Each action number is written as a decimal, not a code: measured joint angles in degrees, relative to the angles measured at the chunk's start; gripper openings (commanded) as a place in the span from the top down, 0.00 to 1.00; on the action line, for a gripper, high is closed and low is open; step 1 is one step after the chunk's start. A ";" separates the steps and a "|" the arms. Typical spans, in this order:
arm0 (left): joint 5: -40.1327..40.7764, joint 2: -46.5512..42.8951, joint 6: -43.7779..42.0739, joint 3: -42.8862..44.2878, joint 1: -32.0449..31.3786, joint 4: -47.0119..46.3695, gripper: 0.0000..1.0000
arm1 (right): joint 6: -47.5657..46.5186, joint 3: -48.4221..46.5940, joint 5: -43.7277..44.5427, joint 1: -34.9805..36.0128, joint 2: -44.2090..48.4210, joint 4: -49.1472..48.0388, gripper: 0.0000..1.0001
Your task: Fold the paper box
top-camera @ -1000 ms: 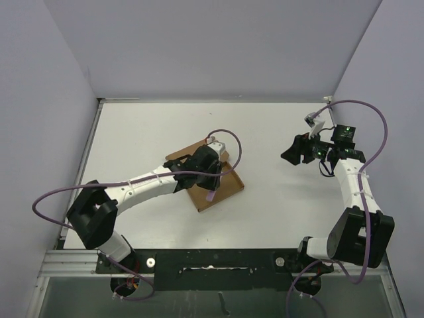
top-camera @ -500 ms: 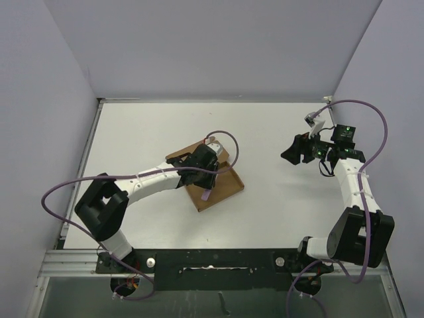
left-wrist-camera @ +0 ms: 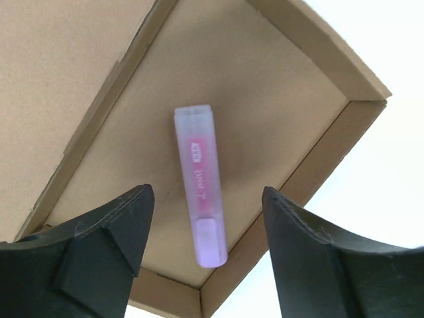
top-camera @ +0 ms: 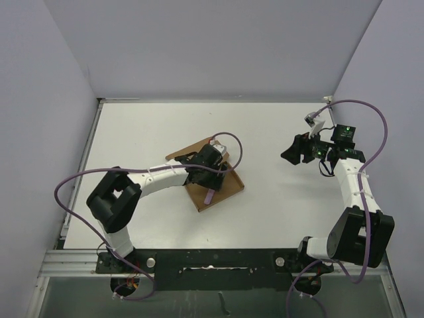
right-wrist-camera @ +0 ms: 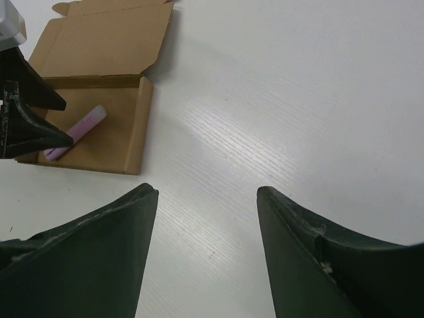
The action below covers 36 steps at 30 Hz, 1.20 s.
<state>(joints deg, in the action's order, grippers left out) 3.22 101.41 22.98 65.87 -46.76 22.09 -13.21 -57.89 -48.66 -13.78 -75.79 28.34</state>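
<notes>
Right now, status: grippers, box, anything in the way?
Left gripper open above the box, holding nothing. Right gripper open, empty, over the table. Box lid unfolded. A pink stick lies in its tray.

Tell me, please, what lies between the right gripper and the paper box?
Nothing but bare white table: the right wrist view shows the stretch from the right gripper to the paper box holding nothing else.

The white table (top-camera: 152, 126) bears the brown paper box (top-camera: 225, 187), lying open just left of its middle.
</notes>
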 measured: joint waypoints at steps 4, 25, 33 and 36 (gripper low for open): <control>0.35 -0.26 0.35 0.79 0.00 -0.11 0.28 | -0.02 0.00 0.00 0.00 0.00 0.00 0.38; -8.61 -48.98 17.31 -43.56 23.61 -27.06 0.19 | -3.78 3.19 -11.61 8.26 0.00 -2.16 0.37; -25.75 -29.70 29.00 -43.65 41.70 -44.41 0.30 | -4.48 3.19 -11.63 8.24 -0.79 -2.14 0.37; -28.94 -21.29 32.74 -43.71 43.41 -50.58 0.31 | -4.57 3.19 -11.63 8.24 -0.79 -2.14 0.37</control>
<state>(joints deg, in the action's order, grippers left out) -25.71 80.12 55.72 22.15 -3.36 -28.49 -17.78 -54.70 -60.29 -5.54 -76.58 26.20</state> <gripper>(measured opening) 0.699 0.625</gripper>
